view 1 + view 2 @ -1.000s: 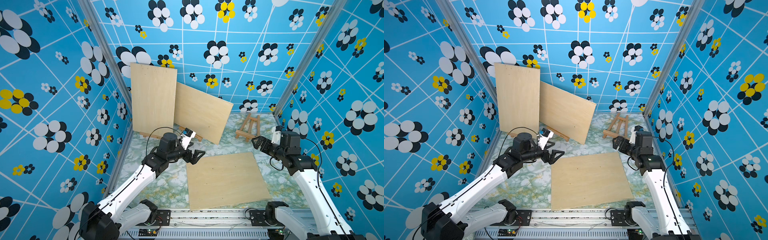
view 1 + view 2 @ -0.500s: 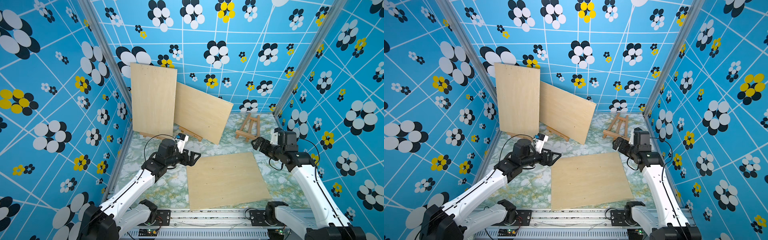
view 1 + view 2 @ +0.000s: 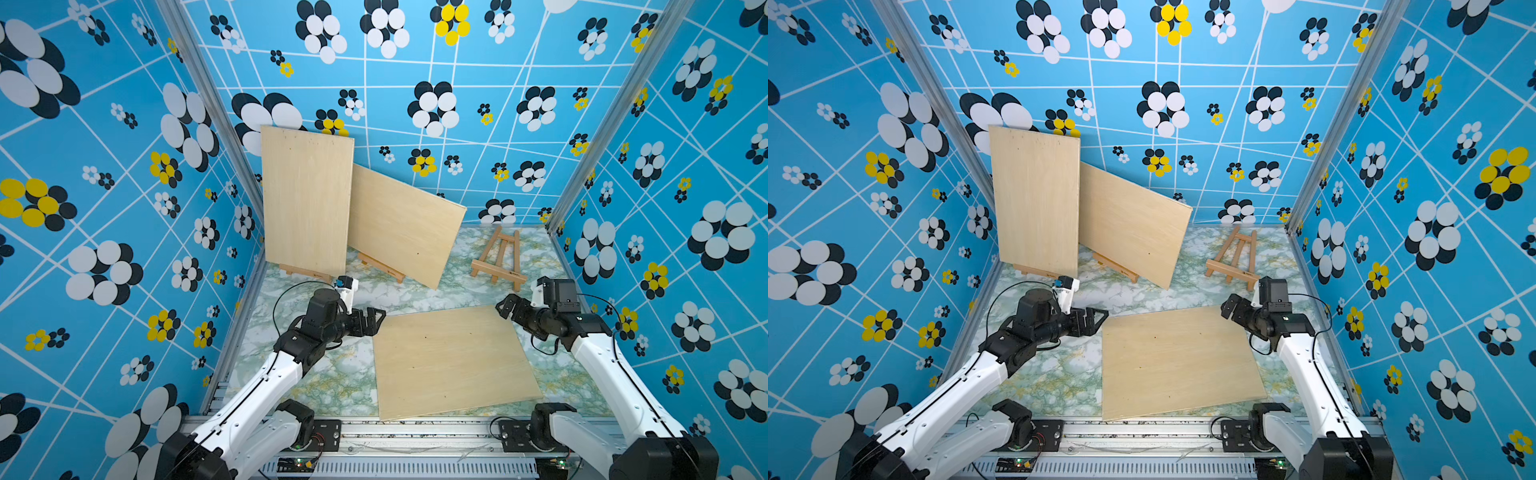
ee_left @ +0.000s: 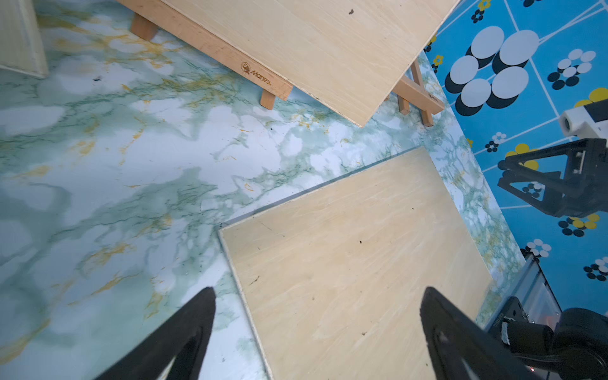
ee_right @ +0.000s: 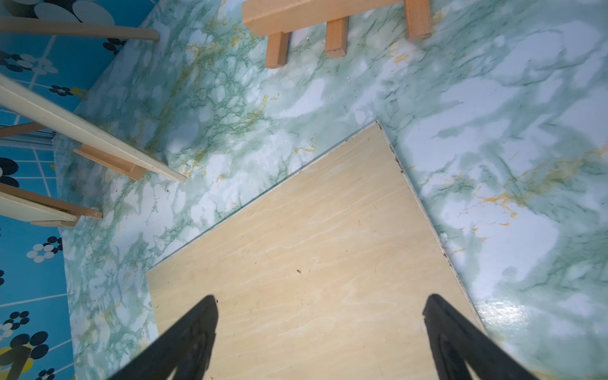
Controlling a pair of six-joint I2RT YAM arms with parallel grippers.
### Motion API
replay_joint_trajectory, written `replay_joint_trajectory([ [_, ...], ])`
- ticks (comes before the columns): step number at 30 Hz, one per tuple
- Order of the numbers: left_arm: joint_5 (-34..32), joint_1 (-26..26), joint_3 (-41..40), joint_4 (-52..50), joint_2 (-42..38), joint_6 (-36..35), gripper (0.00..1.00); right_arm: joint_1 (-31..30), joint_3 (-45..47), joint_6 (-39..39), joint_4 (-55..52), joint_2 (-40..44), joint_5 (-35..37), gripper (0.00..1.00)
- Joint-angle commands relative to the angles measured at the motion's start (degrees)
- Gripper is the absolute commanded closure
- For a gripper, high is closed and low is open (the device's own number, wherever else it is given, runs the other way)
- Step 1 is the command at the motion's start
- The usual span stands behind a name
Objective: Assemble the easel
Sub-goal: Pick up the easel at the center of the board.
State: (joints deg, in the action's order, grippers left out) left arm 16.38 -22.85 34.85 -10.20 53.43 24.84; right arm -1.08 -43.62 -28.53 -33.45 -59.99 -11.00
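A bare wooden board (image 3: pixel 451 361) (image 3: pixel 1177 359) lies flat on the marble tabletop. An empty small wooden easel (image 3: pixel 498 259) (image 5: pixel 329 16) stands at the back right. My left gripper (image 3: pixel 377 321) (image 4: pixel 318 291) hangs open at the board's far left corner, holding nothing. Its jaws straddle the board's left edge (image 4: pixel 243 296) from above. My right gripper (image 3: pixel 503 306) (image 5: pixel 320 297) is open and empty over the far right corner of the board (image 5: pixel 312 246).
Two more boards, one upright (image 3: pixel 307 199) and one tilted (image 3: pixel 403 224), rest on easels at the back left against the wall. Patterned blue walls enclose the table on three sides. A metal rail (image 3: pixel 415 432) runs along the front edge.
Both arms have come down toward the flat board. The left gripper dropped and drew back to its far left corner; the right gripper sank toward the far right corner. Both stayed open.
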Motion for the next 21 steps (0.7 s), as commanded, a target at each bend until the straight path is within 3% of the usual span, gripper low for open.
replay_joint_trajectory([
  [1,-5.73,1.53,-0.25,-4.68,-1.86,-2.94,0.01,-0.06,0.83,0.22,2.12,-1.95,-0.25,0.01],
  [6,-9.24,5.34,0.55,-7.38,-2.26,-3.06,0.01,-0.05,-0.65,0.67,1.60,-4.83,2.31,0.01],
  [13,0.06,13.13,1.17,-7.69,2.06,1.00,0.01,-0.02,-10.94,2.55,-4.98,-13.84,8.50,0.01],
  [21,3.35,14.25,2.49,-8.73,6.56,1.31,0.01,0.79,-24.48,4.37,-8.77,-25.35,11.71,0.01],
])
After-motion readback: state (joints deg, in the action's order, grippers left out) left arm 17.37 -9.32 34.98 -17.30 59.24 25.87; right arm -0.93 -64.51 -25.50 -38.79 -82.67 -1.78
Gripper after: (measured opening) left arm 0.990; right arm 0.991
